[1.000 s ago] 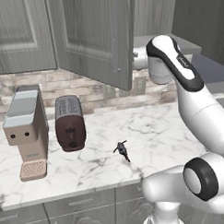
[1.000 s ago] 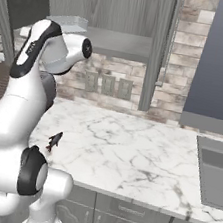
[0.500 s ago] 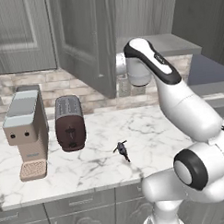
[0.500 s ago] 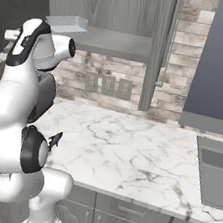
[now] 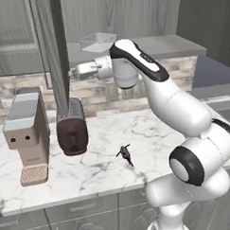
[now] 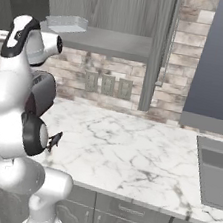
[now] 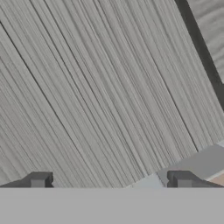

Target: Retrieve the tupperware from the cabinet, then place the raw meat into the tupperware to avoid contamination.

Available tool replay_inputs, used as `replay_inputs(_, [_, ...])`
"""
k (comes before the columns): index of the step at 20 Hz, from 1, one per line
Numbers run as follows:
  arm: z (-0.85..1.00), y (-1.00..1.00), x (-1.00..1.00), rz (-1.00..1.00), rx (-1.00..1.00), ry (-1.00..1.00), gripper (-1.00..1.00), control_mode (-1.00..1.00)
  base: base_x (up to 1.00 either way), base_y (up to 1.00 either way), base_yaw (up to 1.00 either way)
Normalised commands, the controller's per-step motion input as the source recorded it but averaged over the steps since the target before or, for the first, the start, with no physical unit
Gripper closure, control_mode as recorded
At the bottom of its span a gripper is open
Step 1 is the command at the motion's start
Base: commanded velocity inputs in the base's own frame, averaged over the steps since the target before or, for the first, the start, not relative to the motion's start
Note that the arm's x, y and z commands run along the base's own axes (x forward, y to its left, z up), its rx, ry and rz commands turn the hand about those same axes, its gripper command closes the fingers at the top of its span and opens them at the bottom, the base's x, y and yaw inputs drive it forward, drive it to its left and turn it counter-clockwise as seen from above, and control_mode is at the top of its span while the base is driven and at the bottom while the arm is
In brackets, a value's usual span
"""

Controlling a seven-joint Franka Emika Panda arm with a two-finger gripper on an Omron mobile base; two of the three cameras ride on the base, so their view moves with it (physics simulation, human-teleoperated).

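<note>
The cabinet (image 5: 131, 12) stands open, and its left door (image 5: 56, 48) is seen edge-on in the left base view. On its grey shelf (image 6: 111, 41) rests the clear tupperware (image 5: 98, 41), also at the shelf's left end as tupperware (image 6: 66, 23). My gripper (image 5: 73, 71) points left, just below the shelf and close against the door's inner face. In the hand view the gripper (image 7: 110, 181) is open with nothing between its fingertips (image 7: 39, 180), and the door's wood grain (image 7: 100, 96) is very near. A small dark piece, the raw meat (image 5: 124, 154), lies on the marble counter.
A dark toaster (image 5: 71, 127) and a beige coffee machine (image 5: 25, 132) stand on the counter (image 5: 150, 129) at the left. The cabinet's right door (image 6: 159, 45) hangs open. A sink (image 6: 216, 169) is set into the counter at the right.
The arm has swung left with the gripper against the left cabinet door. The door has turned from half open to edge-on, uncovering the tupperware on the shelf.
</note>
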Motion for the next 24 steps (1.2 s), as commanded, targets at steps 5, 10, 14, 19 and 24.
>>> replay_inputs(5, [0.0,0.33,-0.06,-0.02,-0.01,-0.06,-1.0,-1.0,0.0,0.0,0.0])
replay_inputs(10, [0.0,0.02,-0.03,-0.03,0.0,0.0,-1.0,-1.0,0.0,0.0,0.0])
replay_inputs(14, [0.01,-0.33,-0.18,-0.11,0.02,0.03,-1.0,-1.0,0.0,0.0,0.0])
replay_inputs(19, [0.0,-0.46,-0.48,-0.12,-0.02,0.02,-1.0,-1.0,0.0,0.0,0.0])
replay_inputs(24, [-0.25,-0.48,-0.69,-0.09,-0.17,0.04,-1.0,-1.0,0.0,0.0,0.0])
